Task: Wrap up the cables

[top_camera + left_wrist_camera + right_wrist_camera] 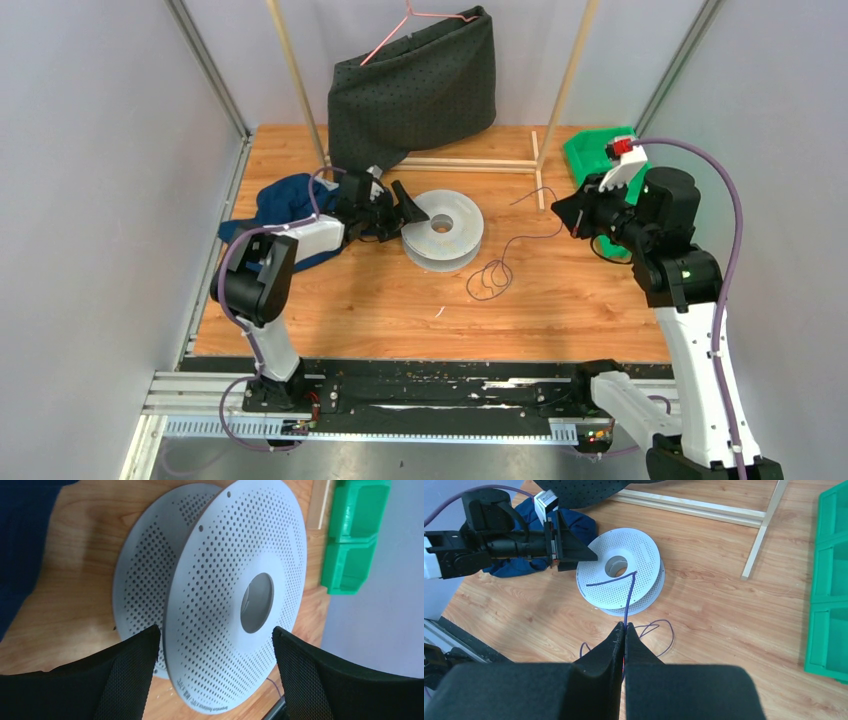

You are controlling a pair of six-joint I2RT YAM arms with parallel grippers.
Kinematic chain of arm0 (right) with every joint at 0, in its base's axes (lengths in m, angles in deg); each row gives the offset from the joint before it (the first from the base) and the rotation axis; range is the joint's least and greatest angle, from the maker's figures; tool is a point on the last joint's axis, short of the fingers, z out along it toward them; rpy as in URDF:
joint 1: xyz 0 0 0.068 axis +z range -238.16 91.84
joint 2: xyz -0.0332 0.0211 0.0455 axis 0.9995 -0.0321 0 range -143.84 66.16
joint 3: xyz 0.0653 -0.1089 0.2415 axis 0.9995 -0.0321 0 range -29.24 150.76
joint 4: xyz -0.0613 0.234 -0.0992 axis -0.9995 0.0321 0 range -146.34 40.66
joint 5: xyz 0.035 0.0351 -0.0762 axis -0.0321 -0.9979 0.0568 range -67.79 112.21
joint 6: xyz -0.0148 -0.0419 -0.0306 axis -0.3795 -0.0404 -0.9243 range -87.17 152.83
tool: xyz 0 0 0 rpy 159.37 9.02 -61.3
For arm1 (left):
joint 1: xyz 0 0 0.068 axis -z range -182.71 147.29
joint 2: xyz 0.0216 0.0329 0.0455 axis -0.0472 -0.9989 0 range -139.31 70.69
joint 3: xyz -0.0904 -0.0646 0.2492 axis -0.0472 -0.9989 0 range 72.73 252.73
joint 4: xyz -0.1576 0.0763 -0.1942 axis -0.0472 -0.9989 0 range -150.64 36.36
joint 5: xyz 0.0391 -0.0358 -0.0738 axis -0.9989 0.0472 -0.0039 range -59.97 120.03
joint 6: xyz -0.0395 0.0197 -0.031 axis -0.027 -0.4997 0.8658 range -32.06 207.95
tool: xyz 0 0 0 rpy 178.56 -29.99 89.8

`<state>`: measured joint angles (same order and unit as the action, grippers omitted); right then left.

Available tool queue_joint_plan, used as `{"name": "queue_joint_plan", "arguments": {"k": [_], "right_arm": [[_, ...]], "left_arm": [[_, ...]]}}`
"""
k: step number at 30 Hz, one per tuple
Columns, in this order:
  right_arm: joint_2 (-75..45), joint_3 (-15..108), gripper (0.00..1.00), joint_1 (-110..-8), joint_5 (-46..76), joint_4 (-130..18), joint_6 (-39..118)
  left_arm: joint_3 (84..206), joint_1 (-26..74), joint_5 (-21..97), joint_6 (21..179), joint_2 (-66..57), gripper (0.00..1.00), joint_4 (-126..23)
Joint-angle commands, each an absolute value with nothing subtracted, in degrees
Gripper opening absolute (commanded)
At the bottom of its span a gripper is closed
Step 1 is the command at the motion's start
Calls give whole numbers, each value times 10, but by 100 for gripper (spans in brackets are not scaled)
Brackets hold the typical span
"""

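Left of the grey perforated spool (445,232), the left hand (405,208) spreads wide at its rim, gripping nothing. No turn looks wound on: the thin dark cable (489,279) lies looped on the counter (380,320) just right of the spool, one end pinched in the closed right hand (568,214). All winding apparently remains.

Smooth cable (629,600), matt perforated plastic spool (644,555)
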<state>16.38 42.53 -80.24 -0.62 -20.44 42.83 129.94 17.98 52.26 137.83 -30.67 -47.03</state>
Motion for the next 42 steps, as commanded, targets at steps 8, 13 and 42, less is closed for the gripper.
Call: {"name": "queue_joint_plan", "arguments": {"k": [8,13,42], "right_arm": [[150,451,1,-810,-18,-190,431],[142,454,1,-810,-29,-195,435],[119,443,1,-810,-36,-243,464]], "left_arm": [[1259,177,566,1448,-334,50,-304],[1289,178,533,1383,-293,12,-401],[1418,374,371,865,-188,0,-557]]}}
